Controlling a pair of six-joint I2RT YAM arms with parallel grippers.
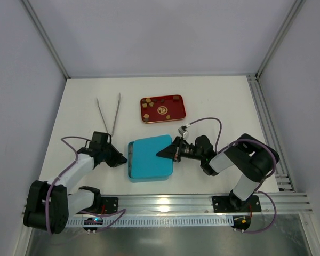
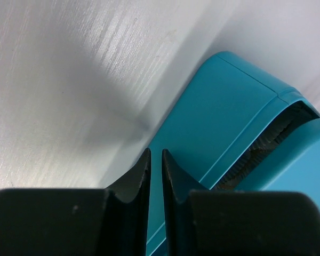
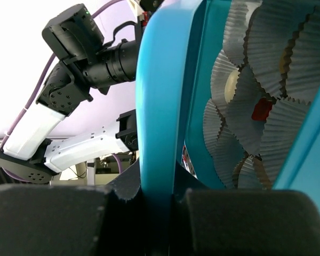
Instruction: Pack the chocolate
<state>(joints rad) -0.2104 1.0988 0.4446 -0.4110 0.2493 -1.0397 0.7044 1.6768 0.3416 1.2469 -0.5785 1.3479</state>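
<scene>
- In the middle of the worktop (image 1: 85,101), just ahead of the arm bases: a turquoise box (image 1: 149,160), covered by its lid (image 3: 157,106).
- Clamped onto the lid's rim from the box's right side: the right tool (image 3: 157,186), both black fingers pressed flat against the turquoise edge.
- From the left wrist view, lid ajar: a dark gap between lid and base, with crinkled paper showing through it.
- Inside the box, through the opening in the right wrist view: grey-white pleated paper cups (image 3: 256,64) packed close together.
- In those cups: chocolate, with one red piece (image 3: 262,109) and one cream piece (image 3: 232,85) plain to see; other cups too shadowed to tell.
- Low at the box's left edge: the left tool (image 2: 156,165), fingers drawn almost together with only a thin slit between, gripping nothing. Cannot tell whether touching the box wall.
- Beyond the box and apart from it: a red tray (image 1: 177,109) with more chocolate, small tan and brown bits near the rim and a round gold emblem printed at its centre.
- Left of the tray: metal tongs (image 1: 116,114) lying flat, legs splayed towards the far wall, joined end near the left arm's wrist.
</scene>
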